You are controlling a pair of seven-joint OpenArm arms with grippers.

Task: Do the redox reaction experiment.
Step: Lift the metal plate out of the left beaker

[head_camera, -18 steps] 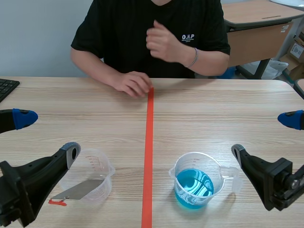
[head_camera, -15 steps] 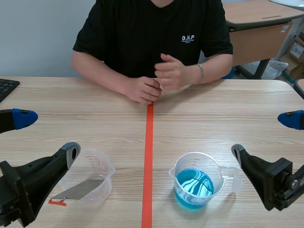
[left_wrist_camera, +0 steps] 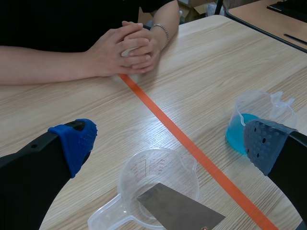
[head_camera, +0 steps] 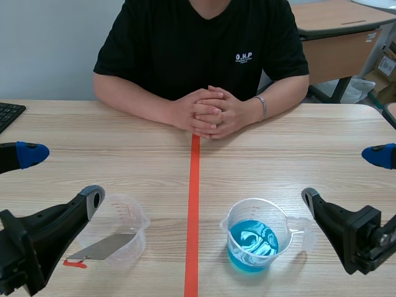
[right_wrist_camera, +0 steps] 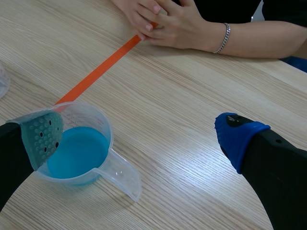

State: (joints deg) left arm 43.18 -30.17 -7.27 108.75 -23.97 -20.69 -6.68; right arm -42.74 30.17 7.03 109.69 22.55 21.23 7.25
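A clear measuring cup (head_camera: 255, 201) holding blue liquid (head_camera: 250, 242) stands right of the orange tape line. Left of the line, an empty clear cup (head_camera: 137, 232) has a grey metal strip (head_camera: 102, 247) leaning in it. My left gripper (head_camera: 62, 176) is open, well above the table, with the empty cup (left_wrist_camera: 144, 167) and the strip (left_wrist_camera: 177, 211) under and between its fingers. My right gripper (head_camera: 343, 176) is open beside the blue cup (right_wrist_camera: 115, 172), whose handle points toward it. The blue cup (left_wrist_camera: 254, 103) also shows ahead of the left gripper's right pad.
A person sits across the table with clasped hands (head_camera: 207, 111) resting on the far end of the tape line (head_camera: 193, 204). A black keyboard (head_camera: 9, 114) lies at the far left edge. Another desk (head_camera: 334, 37) stands behind at the right.
One of the person's hands came down from chest height and both now rest clasped on the table. Both arms and both cups stayed where they were.
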